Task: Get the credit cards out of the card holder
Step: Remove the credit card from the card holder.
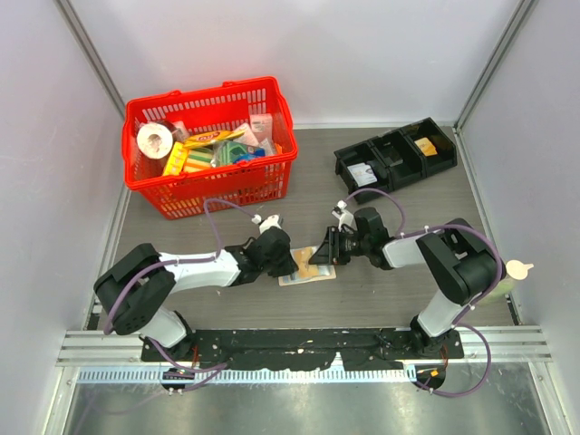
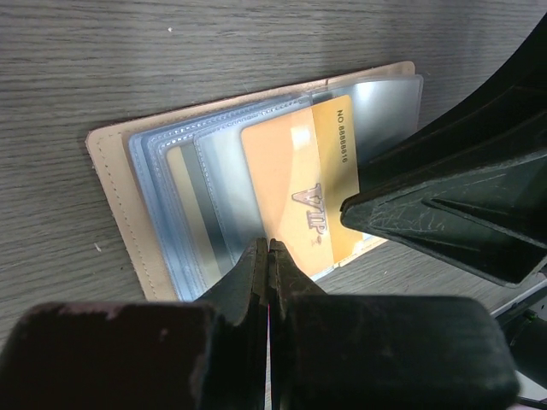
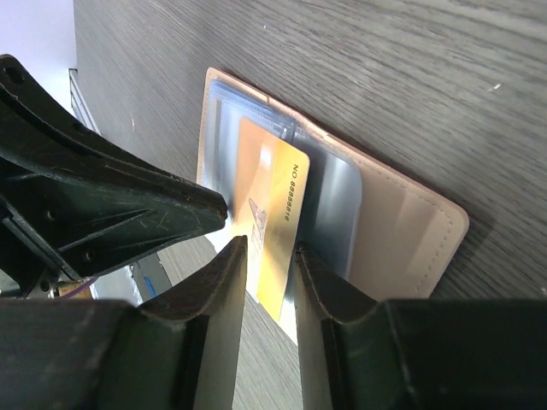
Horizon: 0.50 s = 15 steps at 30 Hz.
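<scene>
Pinning the tan folding card holder [image 2: 107,184], left jaws together, lets the parted right jaws pinch the yellow-orange plastic card [image 2: 286,179] squarely.

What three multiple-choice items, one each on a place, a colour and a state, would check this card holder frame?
1. Where does the card holder lie? A in a basket; B on the table, between the left gripper and right gripper; C in a tray.
2. The credit card sticking out is: A green; B white; C yellow-orange.
3. The left gripper is: A shut; B wide open; C out of view.
Key: 1B, it lies open on the wood; 2C, both wrist views show orange; 3A, its fingers meet.
</scene>
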### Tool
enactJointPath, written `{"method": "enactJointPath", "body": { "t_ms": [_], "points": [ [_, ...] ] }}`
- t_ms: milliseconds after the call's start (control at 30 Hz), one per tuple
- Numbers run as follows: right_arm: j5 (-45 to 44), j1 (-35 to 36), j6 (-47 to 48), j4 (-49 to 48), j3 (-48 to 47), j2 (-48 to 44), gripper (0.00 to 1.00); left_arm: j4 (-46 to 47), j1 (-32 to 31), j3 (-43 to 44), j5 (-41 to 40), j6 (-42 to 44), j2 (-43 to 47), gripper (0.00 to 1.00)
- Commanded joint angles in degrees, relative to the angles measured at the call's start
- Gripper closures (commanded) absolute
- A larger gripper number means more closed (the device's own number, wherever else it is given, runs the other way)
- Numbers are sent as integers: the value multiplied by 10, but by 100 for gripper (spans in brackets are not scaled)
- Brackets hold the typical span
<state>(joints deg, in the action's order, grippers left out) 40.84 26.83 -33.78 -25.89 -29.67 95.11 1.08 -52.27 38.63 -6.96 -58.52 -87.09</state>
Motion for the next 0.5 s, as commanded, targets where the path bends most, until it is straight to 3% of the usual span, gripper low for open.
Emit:
{"method": "enactJointPath", "body": {
  "t_ms": [0, 100, 200, 267, 467],
  "points": [
    [3, 7, -10, -39, 1, 17, 67, -17, -4, -20, -1, -6, -12, 100],
    [7, 8, -10, -44, 0, 24, 72, -15, -4, -25, -2, -9, -11, 100],
    [4, 7, -6, -38, -1, 16, 92, -15, -5, -30, -6, -12, -8, 100],
    [-1, 4, 6, -14, -5, 3, 99, -16, -4, -36, -9, -15, -6, 100],
    [-12, -29, 44, 60, -9, -49, 99, -19, -4, -50, -17, -18, 8, 100]
  ]
}}
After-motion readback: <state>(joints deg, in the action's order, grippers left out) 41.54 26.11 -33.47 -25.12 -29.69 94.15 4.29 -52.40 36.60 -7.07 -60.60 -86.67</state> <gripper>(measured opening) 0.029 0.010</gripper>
